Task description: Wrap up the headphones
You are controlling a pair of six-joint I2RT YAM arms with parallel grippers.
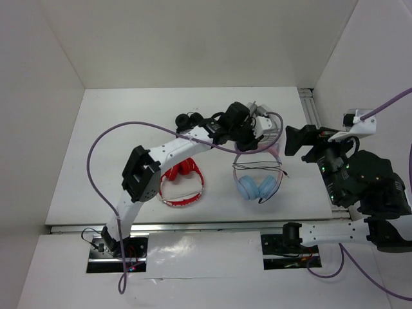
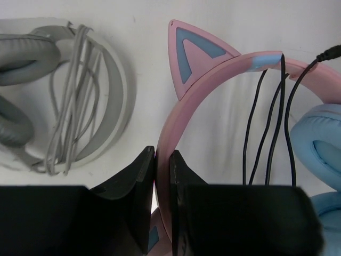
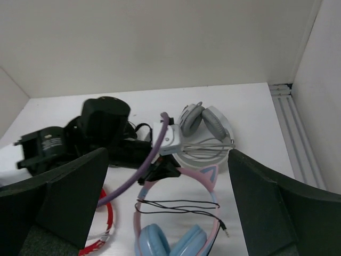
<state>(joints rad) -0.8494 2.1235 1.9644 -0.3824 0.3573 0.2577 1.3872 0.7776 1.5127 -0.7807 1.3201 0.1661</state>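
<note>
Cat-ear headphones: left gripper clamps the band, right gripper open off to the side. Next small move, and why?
Probably bring the right gripper over to the cable's loose plug and close on it. The left gripper pins the pink headband, and the black cable only crosses it in a few slack strands, so the wrap looks unfinished.

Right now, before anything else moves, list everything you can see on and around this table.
Cat-ear headphones: one, pink band with light blue cups, centre-right of the table.
Cable: one, thin and black, strung across the pink band's arch.
Red headphones: one, red, left of the pink pair.
Grey-white headphones: one, grey and white, beyond the pink pair, grey cord bundled across the band.
Black headphones: one, black, far side by the left arm, partly hidden.
Table: one, white.
Left gripper: one, black, shut on the pink band.
Right gripper: one, black, open and holding nothing, at the table's right side.
</note>
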